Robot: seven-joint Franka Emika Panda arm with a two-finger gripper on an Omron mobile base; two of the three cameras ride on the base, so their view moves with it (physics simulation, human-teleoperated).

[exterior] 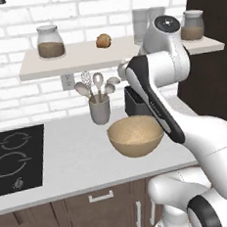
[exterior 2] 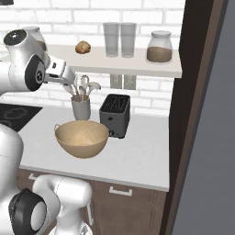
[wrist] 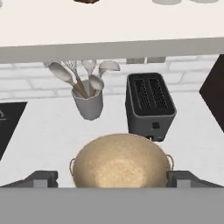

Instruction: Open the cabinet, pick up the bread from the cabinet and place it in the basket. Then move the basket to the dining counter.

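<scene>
The bread [exterior: 103,40] [exterior 2: 83,47], a small golden-brown roll, lies on the pale shelf [exterior: 76,60] [exterior 2: 137,66] between glass jars. The basket [exterior: 136,136] [exterior 2: 81,137] [wrist: 120,159], a round tan bowl with small rim handles, stands empty on the white worktop in front of the toaster. My gripper [wrist: 113,180] is open, its fingertips [wrist: 41,179] spread wide to either side of the basket's near rim in the hand view, with nothing held. The hand hangs in front of the shelf, above the basket. The dining counter is out of view.
A grey utensil cup [exterior: 100,109] [exterior 2: 81,108] [wrist: 89,103] and a dark toaster [exterior 2: 114,114] [wrist: 150,105] stand behind the basket. Brown-filled jars [exterior: 49,42] [exterior 2: 159,47] and two glasses [exterior 2: 119,39] share the shelf. A black cooktop [exterior: 14,159] lies left; a dark tall panel [exterior 2: 197,114] rises right.
</scene>
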